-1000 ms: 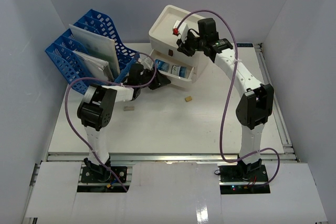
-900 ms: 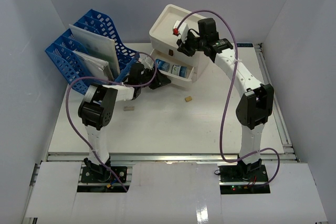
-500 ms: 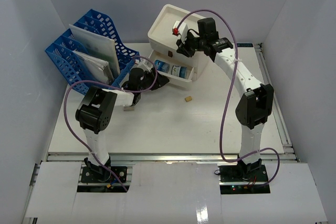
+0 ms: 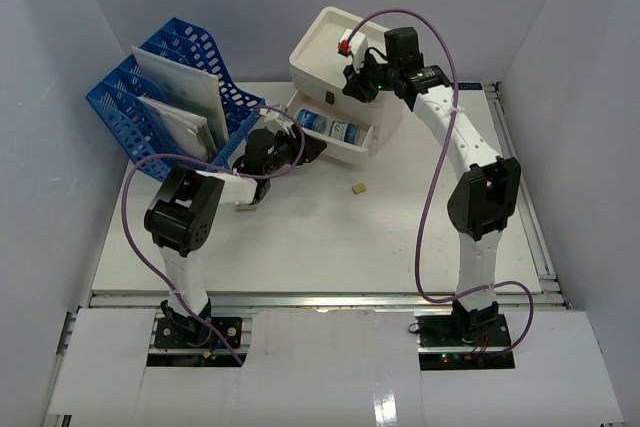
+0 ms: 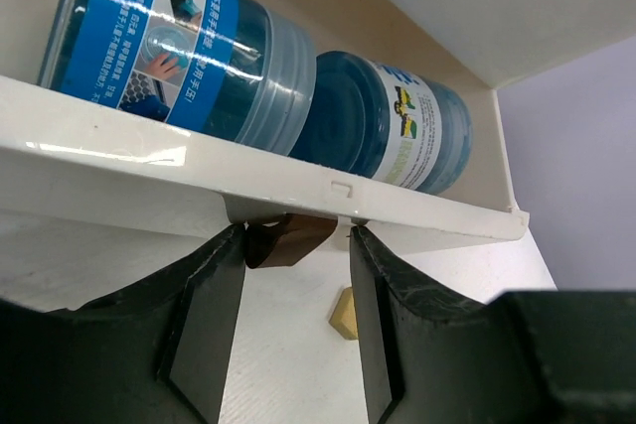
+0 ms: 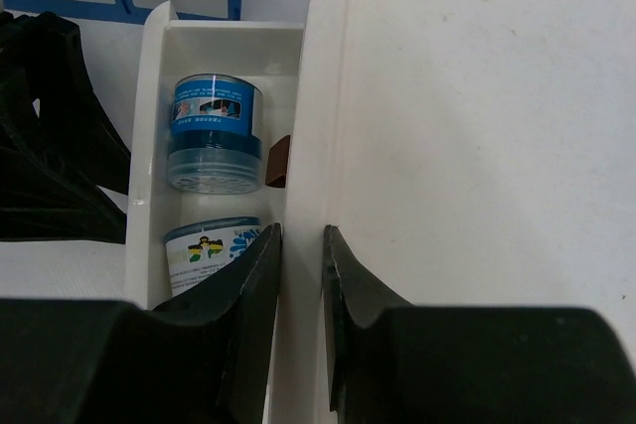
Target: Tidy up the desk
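The left arm (image 4: 185, 217) rises from its base to a raised elbow. From there it folds and stretches its forearm low, forward and to the right. The left claw (image 4: 290, 147) lies nearly level, pointing forward and right. In the wrist view its fingers (image 5: 204, 325) stand well parted, with a clear gap between the tips.

The right arm (image 4: 480, 197) stands taller. Its upper link goes straight up from the base, and its forearm slants forward and left to a bent wrist. The right claw (image 4: 352, 79) tips down and leftward. Its fingers (image 6: 253, 325) are drawn close, leaving only a narrow slit, and whether they are pressing cannot be told.
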